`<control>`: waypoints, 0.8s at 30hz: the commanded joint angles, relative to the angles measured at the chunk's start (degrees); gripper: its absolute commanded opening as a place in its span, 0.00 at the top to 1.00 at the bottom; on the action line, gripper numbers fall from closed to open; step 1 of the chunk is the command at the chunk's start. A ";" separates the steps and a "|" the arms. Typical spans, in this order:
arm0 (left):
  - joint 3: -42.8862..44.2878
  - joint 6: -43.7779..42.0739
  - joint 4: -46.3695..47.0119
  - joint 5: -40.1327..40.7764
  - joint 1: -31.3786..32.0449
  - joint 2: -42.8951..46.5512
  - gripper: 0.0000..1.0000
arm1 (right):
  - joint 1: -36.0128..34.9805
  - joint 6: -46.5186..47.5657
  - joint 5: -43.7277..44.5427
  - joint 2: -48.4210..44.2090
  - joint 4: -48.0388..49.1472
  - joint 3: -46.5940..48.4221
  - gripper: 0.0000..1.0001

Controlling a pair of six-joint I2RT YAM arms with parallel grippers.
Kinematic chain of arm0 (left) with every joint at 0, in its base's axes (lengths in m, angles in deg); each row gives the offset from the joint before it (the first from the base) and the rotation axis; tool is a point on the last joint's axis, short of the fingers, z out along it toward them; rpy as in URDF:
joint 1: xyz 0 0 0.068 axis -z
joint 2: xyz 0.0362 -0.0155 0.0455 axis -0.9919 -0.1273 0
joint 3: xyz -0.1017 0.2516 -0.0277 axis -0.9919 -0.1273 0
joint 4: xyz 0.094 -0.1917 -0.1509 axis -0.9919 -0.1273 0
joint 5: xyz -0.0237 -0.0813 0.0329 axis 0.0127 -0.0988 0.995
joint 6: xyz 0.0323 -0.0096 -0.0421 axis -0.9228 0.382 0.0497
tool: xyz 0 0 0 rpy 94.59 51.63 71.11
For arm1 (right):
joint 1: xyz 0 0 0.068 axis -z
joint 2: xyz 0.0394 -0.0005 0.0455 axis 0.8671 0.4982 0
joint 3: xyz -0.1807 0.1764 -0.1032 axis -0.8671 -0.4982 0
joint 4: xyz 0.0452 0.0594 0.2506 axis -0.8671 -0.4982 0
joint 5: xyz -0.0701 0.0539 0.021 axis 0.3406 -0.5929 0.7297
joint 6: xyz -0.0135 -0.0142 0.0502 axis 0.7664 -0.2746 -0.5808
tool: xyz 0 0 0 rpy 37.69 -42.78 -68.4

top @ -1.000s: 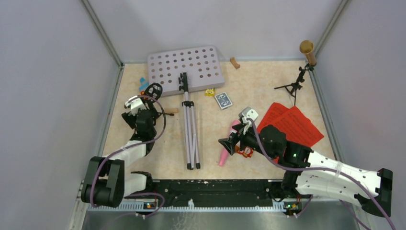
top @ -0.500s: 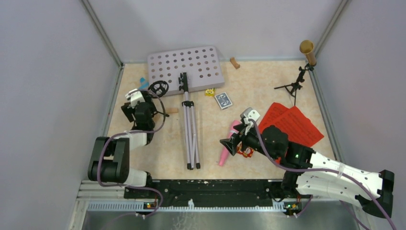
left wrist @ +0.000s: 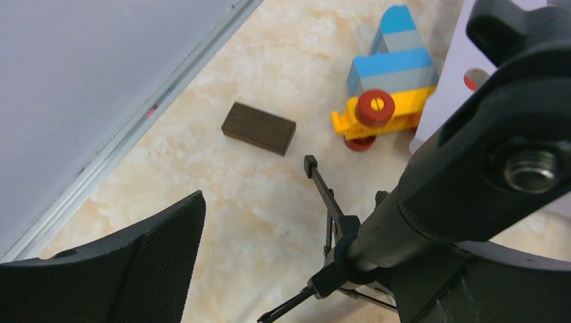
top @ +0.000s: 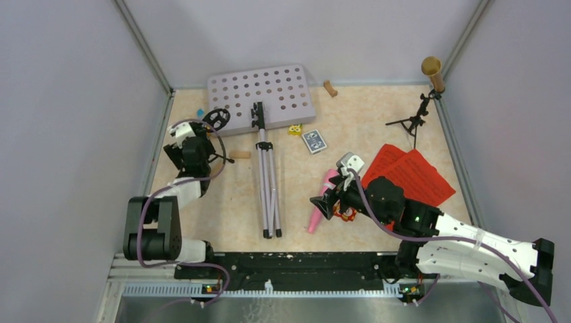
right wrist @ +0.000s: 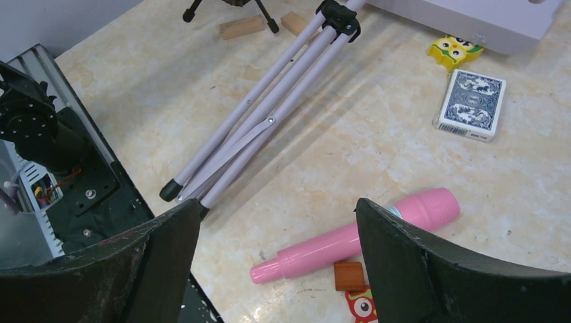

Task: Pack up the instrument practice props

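While both sets of fingers stand wide apart and empty, the left gripper (top: pixel 195 149) sits at a thin-legged black mic tripod (left wrist: pixel 330 215), left of the folded, tubular silver pole (top: pixel 268 182). At the pole's far end lies a flat, grey, round-holed tray (top: pixel 303 101). Right of the pole, the right gripper (right wrist: pixel 277 215) hangs over a smooth, tapered pink tube (right wrist: pixel 357 242). Flat red pages (top: pixel 411 176) lie farther right.
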 commanded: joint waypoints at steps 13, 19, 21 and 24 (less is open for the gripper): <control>-2.56 7.67 -23.17 -7.32 2.41 -1.31 0.01 | 0.46 0.11 -1.29 -2.61 0.17 0.55 0.16; -3.07 7.47 -24.06 -7.09 2.67 -0.35 0.01 | 0.49 0.08 -1.82 -2.67 -0.23 1.10 0.16; -4.98 7.51 -24.69 -6.56 3.11 2.32 0.01 | 0.51 0.30 -1.92 -2.69 -0.62 1.34 0.16; -7.78 7.73 -24.30 -3.31 5.83 7.92 0.01 | 0.51 0.59 -1.94 -2.67 -0.82 1.30 0.16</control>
